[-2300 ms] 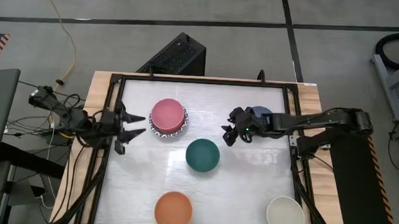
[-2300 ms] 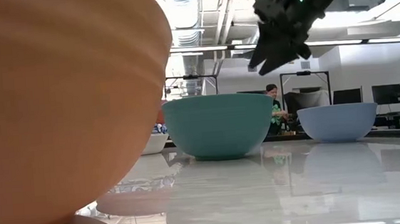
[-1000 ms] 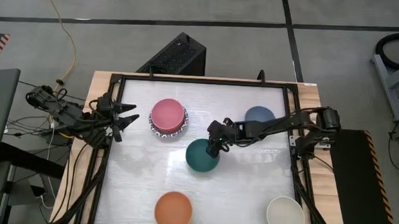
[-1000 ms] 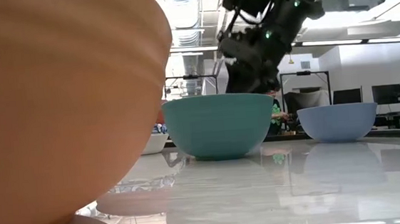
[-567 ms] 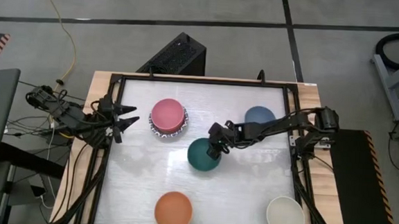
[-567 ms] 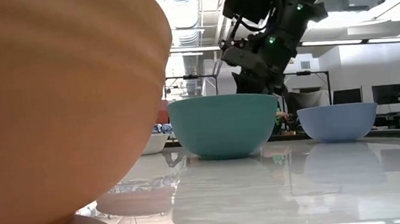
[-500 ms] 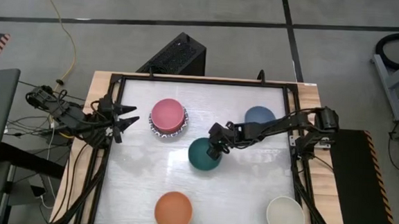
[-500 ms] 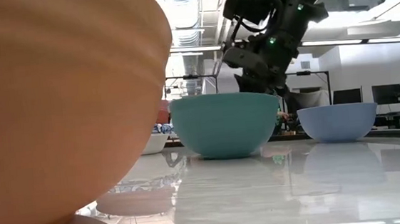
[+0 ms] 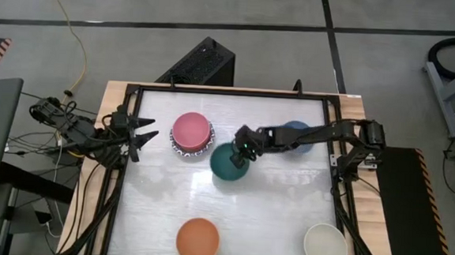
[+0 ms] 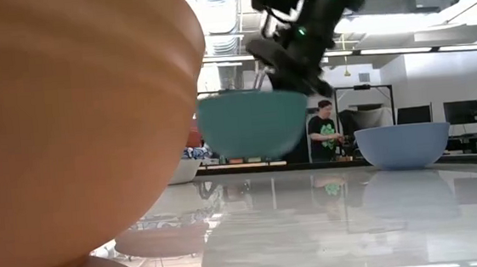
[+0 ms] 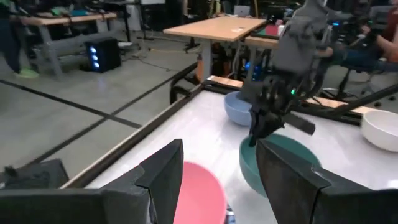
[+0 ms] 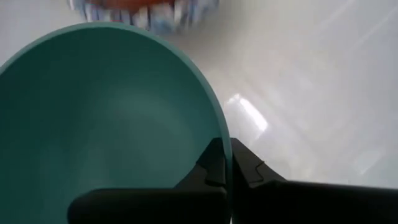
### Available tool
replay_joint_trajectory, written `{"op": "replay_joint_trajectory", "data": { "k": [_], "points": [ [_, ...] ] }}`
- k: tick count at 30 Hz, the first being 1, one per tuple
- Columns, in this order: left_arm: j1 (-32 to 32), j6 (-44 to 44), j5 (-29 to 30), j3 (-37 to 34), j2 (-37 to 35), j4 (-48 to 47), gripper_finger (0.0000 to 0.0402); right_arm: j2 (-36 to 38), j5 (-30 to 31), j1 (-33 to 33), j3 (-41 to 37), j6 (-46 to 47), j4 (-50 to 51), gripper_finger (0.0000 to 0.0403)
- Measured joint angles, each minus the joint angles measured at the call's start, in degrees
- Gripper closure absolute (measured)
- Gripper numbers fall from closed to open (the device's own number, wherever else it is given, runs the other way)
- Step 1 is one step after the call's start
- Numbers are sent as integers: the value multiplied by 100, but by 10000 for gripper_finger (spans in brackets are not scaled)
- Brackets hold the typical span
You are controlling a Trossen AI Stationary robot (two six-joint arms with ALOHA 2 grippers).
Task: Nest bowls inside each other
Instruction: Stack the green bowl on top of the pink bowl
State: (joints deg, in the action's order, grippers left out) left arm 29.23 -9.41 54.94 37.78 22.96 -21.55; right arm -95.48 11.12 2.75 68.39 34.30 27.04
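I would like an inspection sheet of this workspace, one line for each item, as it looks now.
Surface: white table top in a black frame, glossy.
Job's things: green bowl lifted off the table, held at its rim; pink bowl resting on a patterned plate; blue bowl at the far right; orange bowl and cream bowl at the near edge.
Clutter: nothing seen besides the plate.
Grippers: right gripper shut on the green bowl's rim; left gripper open, waiting at the table's left edge.
Cables: yellow cable on the floor; dark wires beside the left arm.
Surroundings: black box behind the table; a person in the room beyond.
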Motion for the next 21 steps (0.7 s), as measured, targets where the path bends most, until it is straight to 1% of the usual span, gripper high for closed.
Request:
{"op": "replay_joint_trajectory", "data": {
  "k": [2, 5, 9, 12, 15, 17, 21],
  "points": [
    [-2, 126, 6, -1, -137, -15, 210, 0, 166, 98, 421, -263, 236, 396],
    [-2, 218, -332, 0, -555, -246, 210, 0, 514, 228, 1109, -668, 652, 396],
    [0, -99, -468, -1, -1348, -764, 210, 0, 877, 408, 1891, -1189, 915, 396],
    [-2, -292, -517, -54, -1859, -963, 210, 0, 878, 562, 2258, -1466, 644, 396],
    [-2, -239, -520, -298, -2225, -721, 210, -37, 774, 734, 2392, -1626, 159, 396],
    [-2, -36, -509, -462, -2294, -456, 210, -154, 519, 848, 2393, -1684, -162, 396],
    [-2, 172, -495, -562, -2200, -338, 210, -507, 126, 1029, 2386, -1691, -899, 396]
  ]
}}
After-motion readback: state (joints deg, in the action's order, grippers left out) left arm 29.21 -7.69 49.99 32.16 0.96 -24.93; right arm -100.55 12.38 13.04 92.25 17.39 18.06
